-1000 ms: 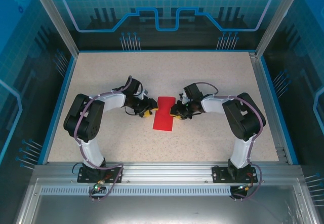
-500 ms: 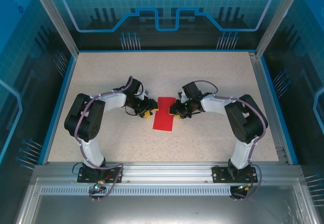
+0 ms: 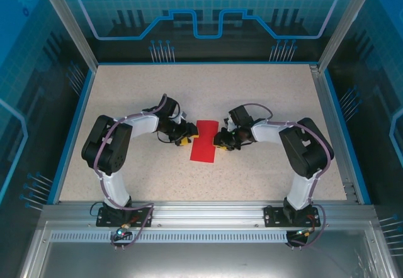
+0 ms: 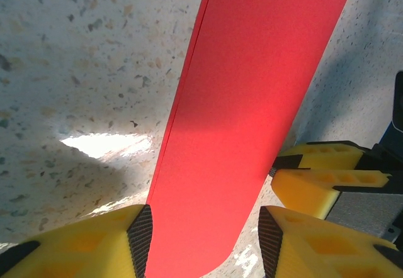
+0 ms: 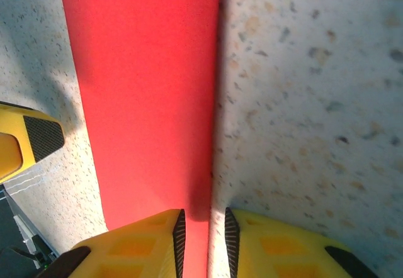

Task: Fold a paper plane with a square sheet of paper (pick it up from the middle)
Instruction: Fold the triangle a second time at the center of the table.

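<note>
The square sheet of paper [image 3: 204, 141] is bright red and lies flat on the table as a long doubled strip, not a paper plane shape. My left gripper [image 3: 189, 138] stands at its left edge. In the left wrist view the paper [image 4: 245, 102] runs up between the open fingers of my left gripper [image 4: 204, 234], with a gap on the right. My right gripper [image 3: 218, 141] is at the paper's right edge. Its jaws [image 5: 204, 227] stand narrowly open astride the edge of the paper [image 5: 145, 89], and table shows between the pads.
The speckled table [image 3: 264, 95] has a blue raised rim [image 3: 74, 127] and metal frame posts at the back corners. My right gripper's yellow fingers [image 4: 327, 177] sit close beside the paper, opposite my left gripper's finger [image 5: 31, 136].
My right gripper has shifted slightly toward the near side along the paper's right edge. The left gripper and the paper have stayed put.
</note>
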You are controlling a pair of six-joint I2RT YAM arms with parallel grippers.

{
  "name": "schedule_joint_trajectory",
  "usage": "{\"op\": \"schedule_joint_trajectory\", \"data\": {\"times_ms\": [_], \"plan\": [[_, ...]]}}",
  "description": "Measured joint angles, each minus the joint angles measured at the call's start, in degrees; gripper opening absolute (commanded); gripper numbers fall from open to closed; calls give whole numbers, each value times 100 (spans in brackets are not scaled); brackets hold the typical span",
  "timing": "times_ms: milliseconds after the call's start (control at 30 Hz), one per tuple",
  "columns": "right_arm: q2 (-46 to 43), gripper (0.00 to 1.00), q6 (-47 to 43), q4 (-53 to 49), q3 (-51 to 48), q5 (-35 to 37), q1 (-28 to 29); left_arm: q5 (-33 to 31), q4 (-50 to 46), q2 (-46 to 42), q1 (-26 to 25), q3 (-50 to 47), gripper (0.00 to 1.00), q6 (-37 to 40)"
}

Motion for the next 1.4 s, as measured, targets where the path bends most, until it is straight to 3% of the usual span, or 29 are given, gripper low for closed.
{"op": "schedule_joint_trajectory", "data": {"times_ms": [433,1400], "plan": [[140,26,2,-179,455,-157,151,-4,-103,0,0,0,51,4],[225,26,2,328,-24,-457,-76,2,-354,214,-68,238,52,118]]}}
